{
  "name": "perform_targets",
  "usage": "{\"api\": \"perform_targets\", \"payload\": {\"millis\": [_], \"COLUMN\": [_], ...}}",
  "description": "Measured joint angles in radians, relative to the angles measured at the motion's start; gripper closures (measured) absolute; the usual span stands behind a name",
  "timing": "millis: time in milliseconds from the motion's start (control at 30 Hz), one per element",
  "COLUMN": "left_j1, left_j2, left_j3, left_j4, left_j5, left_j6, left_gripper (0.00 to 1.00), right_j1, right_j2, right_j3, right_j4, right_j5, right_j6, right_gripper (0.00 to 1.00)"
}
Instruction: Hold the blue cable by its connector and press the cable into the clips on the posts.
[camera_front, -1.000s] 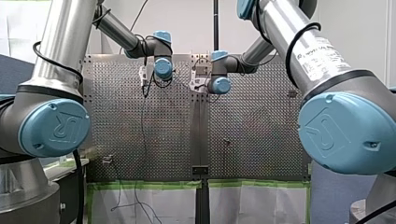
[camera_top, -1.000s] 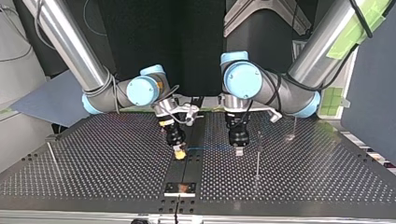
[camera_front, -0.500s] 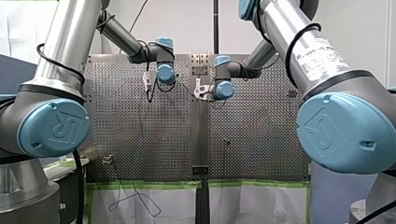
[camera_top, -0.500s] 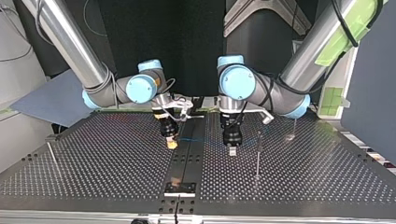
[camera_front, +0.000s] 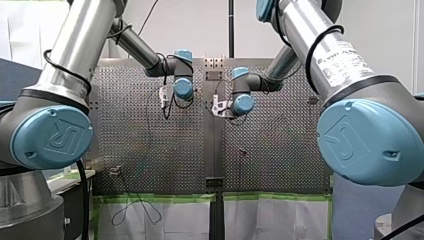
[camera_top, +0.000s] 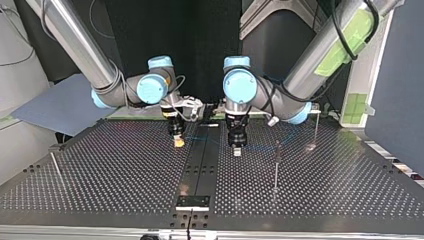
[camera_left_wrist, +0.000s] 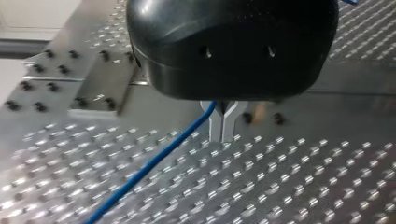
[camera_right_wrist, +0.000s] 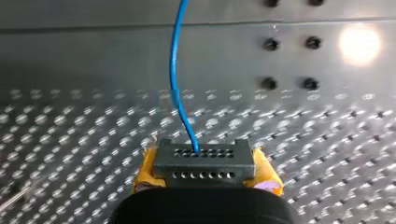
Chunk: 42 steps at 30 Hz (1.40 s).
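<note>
Perforated metal table shows in every view. The right wrist view shows my right gripper, yellow pads clamped on the grey connector, blue cable leading ahead. The left wrist view shows my left gripper pinched narrow on that cable. Front-view joint caps read "UR". In the top view, a thin post stands near my left gripper.
</note>
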Motion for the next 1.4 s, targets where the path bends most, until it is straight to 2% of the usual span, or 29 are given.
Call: {"api": "perform_targets", "payload": {"millis": [200,367,567,733,967,1233,1400], "left_j1": [-0.030,-0.059,-0.093,-0.124,-0.165,-0.196,-0.209], "left_j2": [-0.052,-0.076,-0.080,-0.080,-0.083,-0.144,-0.193], "left_j3": [-0.006,-0.026,-0.063,-0.075,-0.077,-0.078,-0.078], "left_j4": [-0.002,0.017,0.065,0.088,0.121,0.173,0.212], "left_j5": [-0.003,-0.010,-0.016,-0.041,-0.065,-0.076,-0.077], "left_j6": [-0.016,-0.023,-0.035,-0.037,-0.046,-0.046,-0.052], "left_gripper": [1.00,1.00,1.00,1.00,1.00,1.00,1.00], "right_j1": [-0.005,-0.010,-0.015,-0.021,-0.044,-0.070,-0.087], "right_j2": [-0.005,-0.035,-0.075,-0.081,-0.081,-0.081,-0.081], "right_j3": [0.056,0.103,0.160,0.207,0.275,0.345,0.390], "right_j4": [-0.004,-0.027,-0.066,-0.109,-0.176,-0.245,-0.264], "right_j5": [0.018,0.027,0.030,0.031,0.029,0.028,0.024], "right_j6": [-0.023,-0.029,-0.029,-0.025,-0.015,-0.012,-0.015], "right_gripper": [1.00,1.00,1.00,1.00,1.00,1.00,1.00]}}
